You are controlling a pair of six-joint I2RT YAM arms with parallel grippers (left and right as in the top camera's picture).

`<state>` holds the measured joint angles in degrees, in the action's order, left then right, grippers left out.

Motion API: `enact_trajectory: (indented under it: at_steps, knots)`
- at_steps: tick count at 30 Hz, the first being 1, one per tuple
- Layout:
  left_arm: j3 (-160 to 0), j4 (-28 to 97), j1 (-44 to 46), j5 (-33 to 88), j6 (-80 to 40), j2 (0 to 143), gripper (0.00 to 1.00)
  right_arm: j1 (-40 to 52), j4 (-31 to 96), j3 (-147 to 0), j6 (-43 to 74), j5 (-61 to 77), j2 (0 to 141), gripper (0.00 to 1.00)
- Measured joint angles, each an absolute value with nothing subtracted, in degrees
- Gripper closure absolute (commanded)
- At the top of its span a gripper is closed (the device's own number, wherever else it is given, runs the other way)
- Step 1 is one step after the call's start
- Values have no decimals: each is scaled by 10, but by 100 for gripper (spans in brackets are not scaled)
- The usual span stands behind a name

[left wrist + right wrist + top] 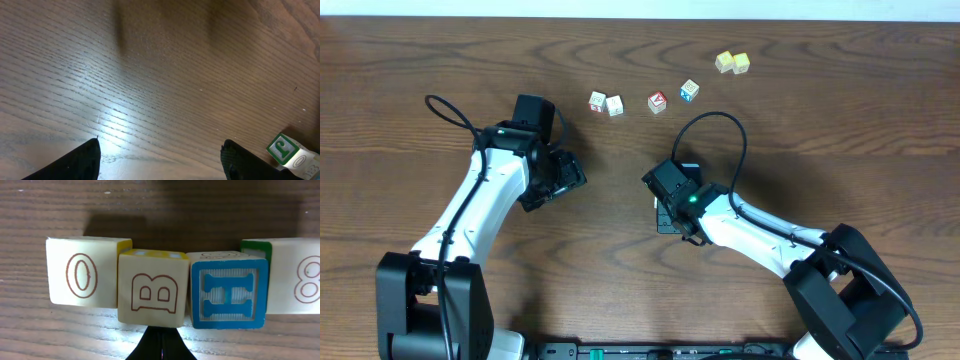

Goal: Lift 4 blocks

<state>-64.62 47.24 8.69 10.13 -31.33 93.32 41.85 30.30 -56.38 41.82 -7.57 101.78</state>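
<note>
Clenched, empty right gripper (157,344) at 6 o'clock. Just beyond, at 12: tight row of four small printed wooden blocks (152,292), three cream, one blue-framed. Runs 9-to-3, crosswise to gripper. Farther: left gripper (161,162), spread wide, empty; right arm seemingly nearer.

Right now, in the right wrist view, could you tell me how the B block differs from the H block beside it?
The B block has a cream face with a thin red-brown outlined letter; the H block has a thick blue border and a blue letter. The B block's top shows yellow; the H block's top looks pale. Both have their letters turned sideways, side by side, and look alike in size.
</note>
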Motion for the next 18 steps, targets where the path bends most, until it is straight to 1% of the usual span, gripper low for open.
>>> enact_trajectory:
  at_steps: [18]
  knots:
    - [-646,472,87,101,-313,933,23,416,294,-564,415,-76,1018,99]
